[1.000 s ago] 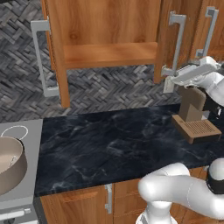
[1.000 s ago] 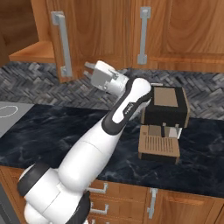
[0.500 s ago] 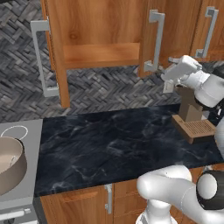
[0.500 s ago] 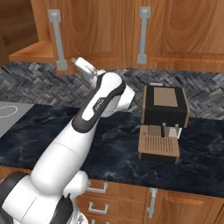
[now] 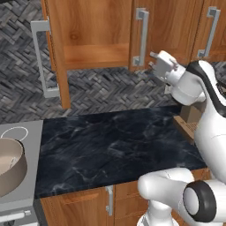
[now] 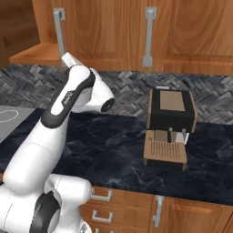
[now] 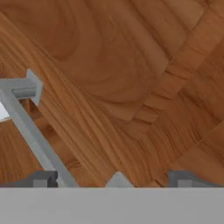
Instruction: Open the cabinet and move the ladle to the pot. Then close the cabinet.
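The tall warm-brown wooden cabinet hangs on the wall above the dark marbled desk. Its left door stands swung out, and you can see the wooden shelf inside. Its right door is near shut, and a long silver bar handle runs down it.

The white robot arm bends up from below. Its gripper is up by the bottom of that handle, just beside it. In the hand view the two dark jaw tips are spread wide apart with nothing between them, and the handle slants past the left tip, close against the wood.

A black and brown coffee machine stands on the desk at the right.

The wide round beige pot sits far to the left on the grey stove top, well apart from the gripper.
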